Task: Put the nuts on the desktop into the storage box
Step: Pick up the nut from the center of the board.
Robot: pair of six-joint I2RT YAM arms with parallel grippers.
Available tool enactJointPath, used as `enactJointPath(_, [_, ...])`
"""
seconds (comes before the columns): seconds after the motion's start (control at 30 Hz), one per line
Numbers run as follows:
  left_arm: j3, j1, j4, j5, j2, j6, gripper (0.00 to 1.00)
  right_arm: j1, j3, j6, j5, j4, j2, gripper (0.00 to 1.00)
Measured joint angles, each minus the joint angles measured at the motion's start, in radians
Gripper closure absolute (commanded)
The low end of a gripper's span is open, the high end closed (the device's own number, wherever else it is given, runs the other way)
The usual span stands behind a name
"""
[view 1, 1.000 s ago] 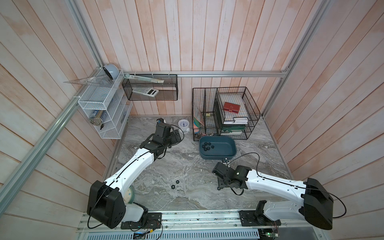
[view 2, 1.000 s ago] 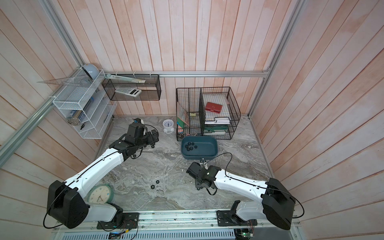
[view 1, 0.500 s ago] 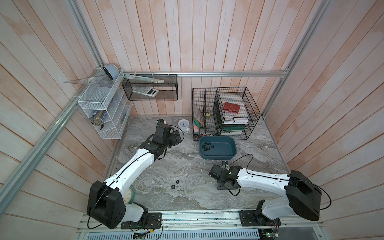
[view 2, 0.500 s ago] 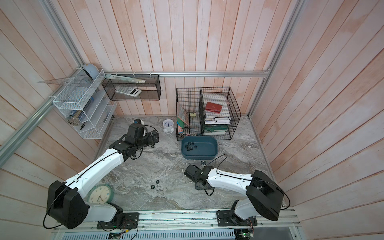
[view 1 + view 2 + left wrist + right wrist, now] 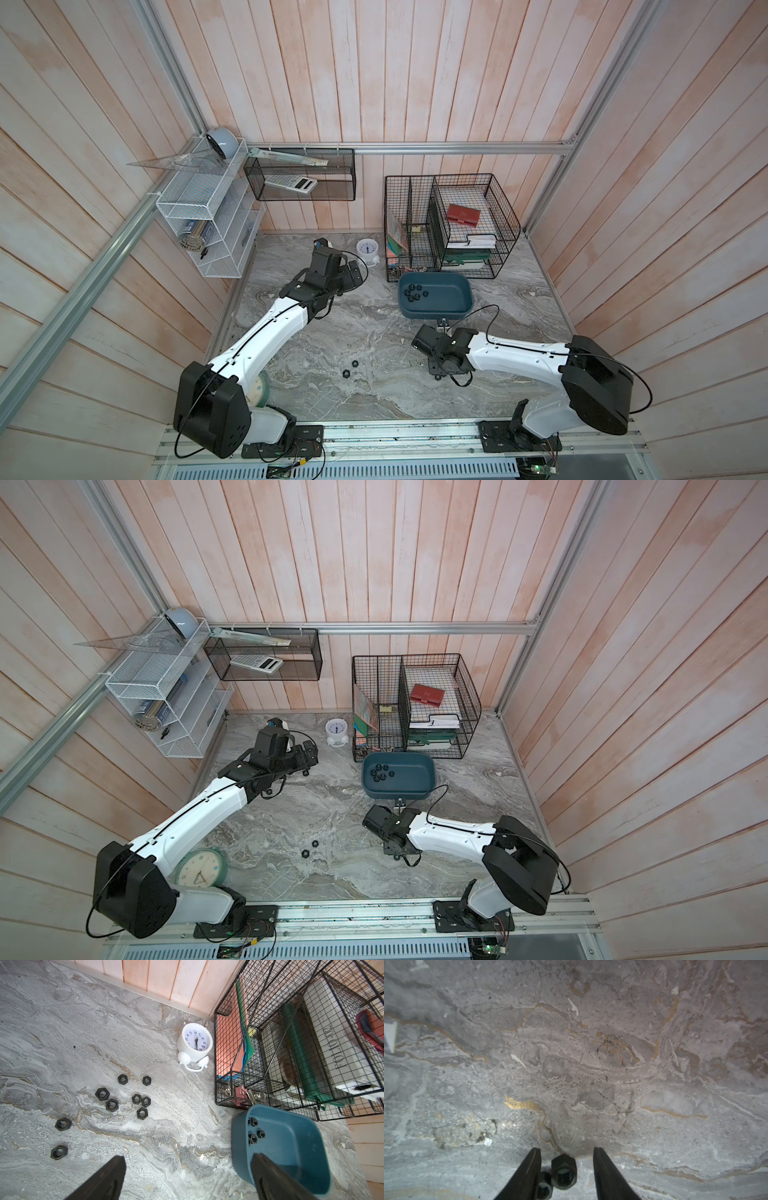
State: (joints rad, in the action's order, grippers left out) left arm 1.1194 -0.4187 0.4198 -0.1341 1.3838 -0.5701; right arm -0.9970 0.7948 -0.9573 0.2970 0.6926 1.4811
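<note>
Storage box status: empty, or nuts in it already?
Not empty: several black nuts lie clustered at one end of the storage box in both top views.

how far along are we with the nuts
Done: about six nuts lie in the box. In hand: the right gripper straddles one nut, jaws not yet touching it. To do: another beside it, nine near the open left gripper, two on the open desktop.
</note>
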Motion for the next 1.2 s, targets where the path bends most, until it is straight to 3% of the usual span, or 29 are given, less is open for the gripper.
enactJointPath(0.5, [0.0,0.0,0.0,0.0,0.0,-0.003,0.0,0.0,-0.051,-0.019,-0.056,-0.012,-0.007,0.64])
enactJointPath(0.7, [0.0,0.0,0.0,0.001,0.0,-0.002,0.0,0.0,-0.061,-0.024,-0.063,-0.012,-0.021,0.79])
enactJointPath(1.2, [0.007,0.0,0.003,0.003,0.001,-0.002,0.0,0.016,-0.001,-0.014,-0.012,0.062,-0.099,0.79])
